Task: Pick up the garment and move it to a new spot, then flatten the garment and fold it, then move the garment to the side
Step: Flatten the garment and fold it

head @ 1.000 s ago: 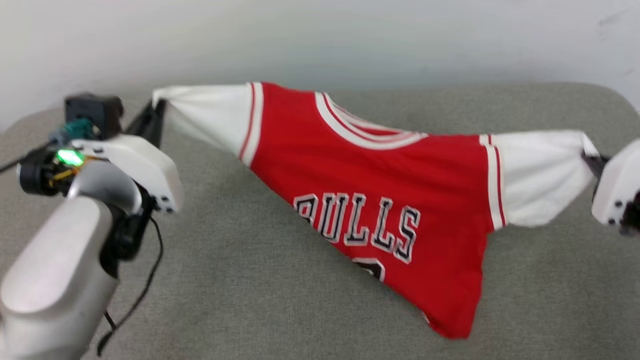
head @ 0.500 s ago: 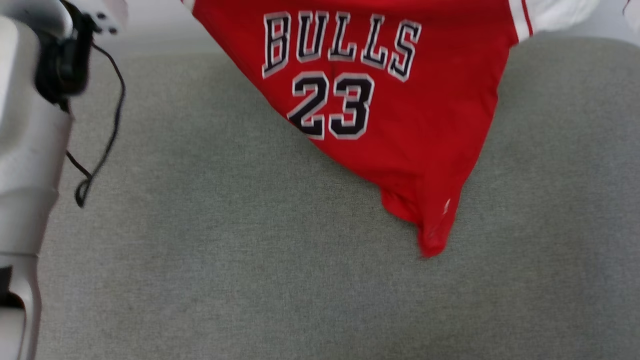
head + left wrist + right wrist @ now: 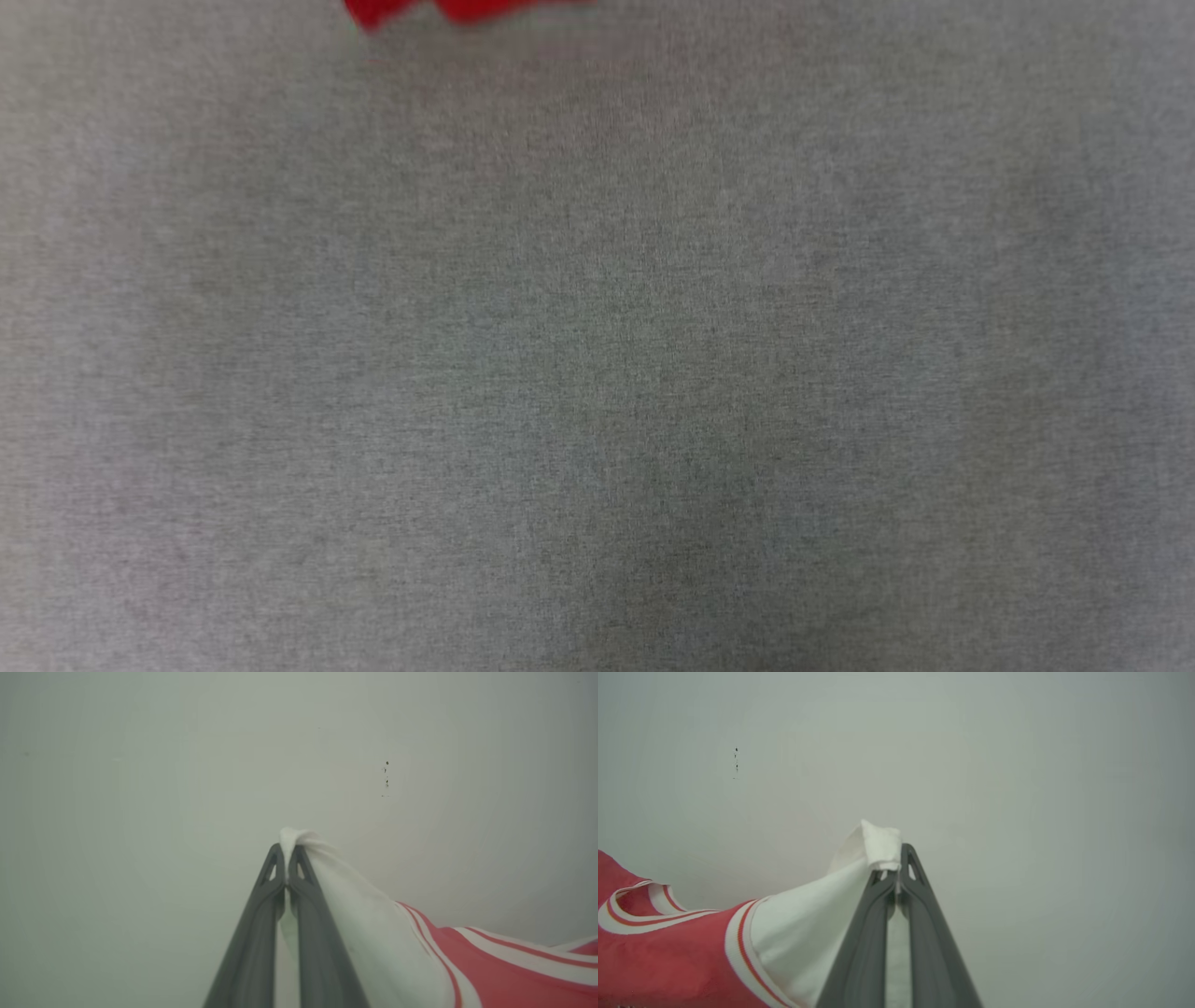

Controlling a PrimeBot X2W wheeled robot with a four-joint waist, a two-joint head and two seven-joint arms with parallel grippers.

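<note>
Pinching a bunched corner of white sleeve between its two dark fingers, the left gripper (image 3: 286, 858) is clamped tight on the garment (image 3: 373, 942), with a nub of cloth poking out just past the fingertips. From that pinch the sleeve falls away toward the right and bottom of the left wrist view. It meets red-and-white striped trim and then the red body of the jersey in the lower right corner. The right gripper (image 3: 896, 865) is closed the same way on the other sleeve (a folded white tab sits on top of its tips), so the jersey is held by one sleeve in each grip. There the fabric runs off to the left of the right wrist view, through a striped band into the red body, and the striped neckline curls at the far left edge. Behind both grippers stands a pale, plain wall (image 3: 140, 765) marked by a few small dark specks. In the head view a blurred sliver of the garment's red cloth shows at the top edge, left of centre, above a grey woven surface (image 3: 597, 373). Whether that red edge touches the surface cannot be told.
</note>
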